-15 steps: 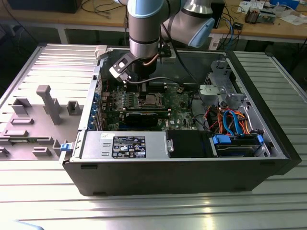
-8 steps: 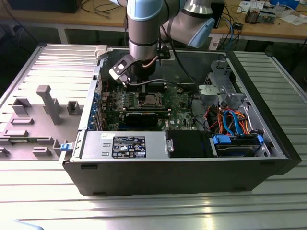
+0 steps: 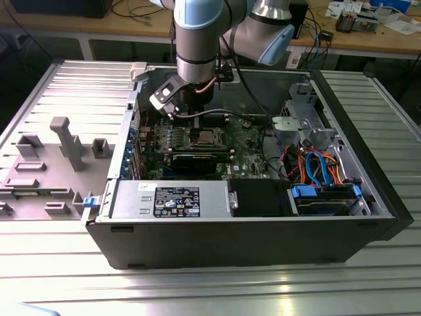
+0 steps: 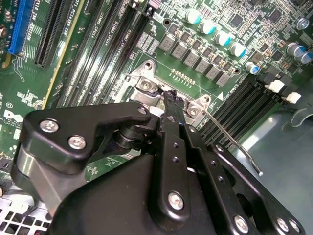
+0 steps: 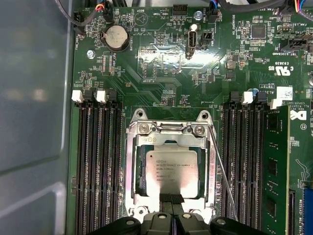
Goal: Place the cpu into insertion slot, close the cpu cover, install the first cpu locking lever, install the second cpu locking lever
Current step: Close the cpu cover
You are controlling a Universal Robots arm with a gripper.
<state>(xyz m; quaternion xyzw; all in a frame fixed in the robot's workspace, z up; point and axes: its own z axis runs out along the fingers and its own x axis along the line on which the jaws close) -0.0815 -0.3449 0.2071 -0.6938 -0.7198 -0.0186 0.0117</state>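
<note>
One cpu (image 5: 172, 165) lay beneath the lowered cpu cover (image 5: 131, 166). The gripper (image 5: 171, 199), fingers (image 5: 166, 199) pressed together, hung at the cover's edge.

Table: a ribbed silver aluminium table (image 3: 368, 276) is carrying the case and the grey tray in the exterior view.
Case: an open black metal computer case (image 3: 250, 240) is lying at the table's middle.
Power supply: a silver-grey metal box with a black label (image 3: 171, 197) is sitting at 7 o'clock inside the case.
Drive bay: a blue plastic caddy (image 3: 325, 196) is resting at 4 o'clock in the case, and orange and blue cables (image 3: 316, 164) are curling at its 12 o'clock.
Fixture: a grey plastic tray with upright pegs (image 3: 79, 181) is lying at the case's 9 o'clock.
Card: a long black expansion card (image 3: 197, 160) is lying at the power supply's 12 o'clock.
Battery: a round silver coin cell (image 5: 116, 36) is sitting on the green circuit board (image 5: 161, 73).
Memory: long black narrow slots with white clips (image 5: 98, 161) are running side by side, and a green memory module (image 5: 276, 161) is standing among them.
Capacitors: teal-topped silver cylinders (image 4: 215, 29) are standing in a row.
</note>
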